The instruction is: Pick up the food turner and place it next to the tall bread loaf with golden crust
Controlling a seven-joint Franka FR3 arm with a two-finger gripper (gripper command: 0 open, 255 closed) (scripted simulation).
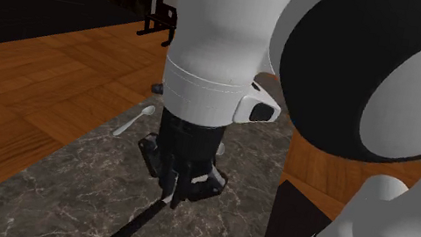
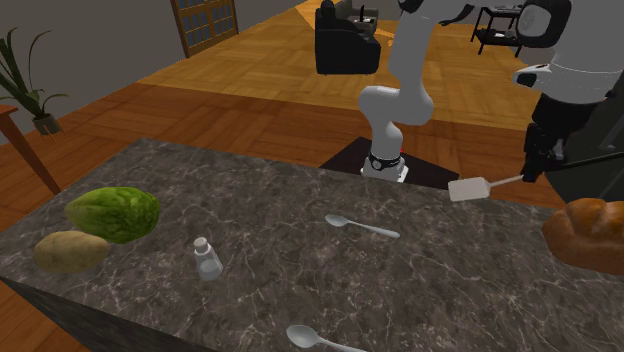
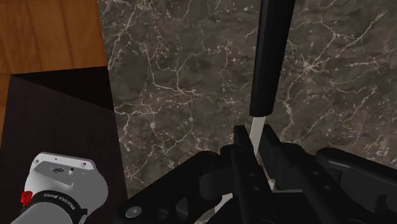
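The counter (image 1: 53,192) is viewed from close behind the arm (image 1: 213,42) by the shoulder camera and from across, farther off, by the second exterior camera. It is shared with the downward-looking wrist view.

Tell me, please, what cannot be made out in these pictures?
Bread loaf: cut off by the second exterior view's right edge, so its full length is unknown.
Food turner: in the wrist view, its blade is hidden under the hand that clasps it.
Table: in the shoulder view, the arm covers its far part.
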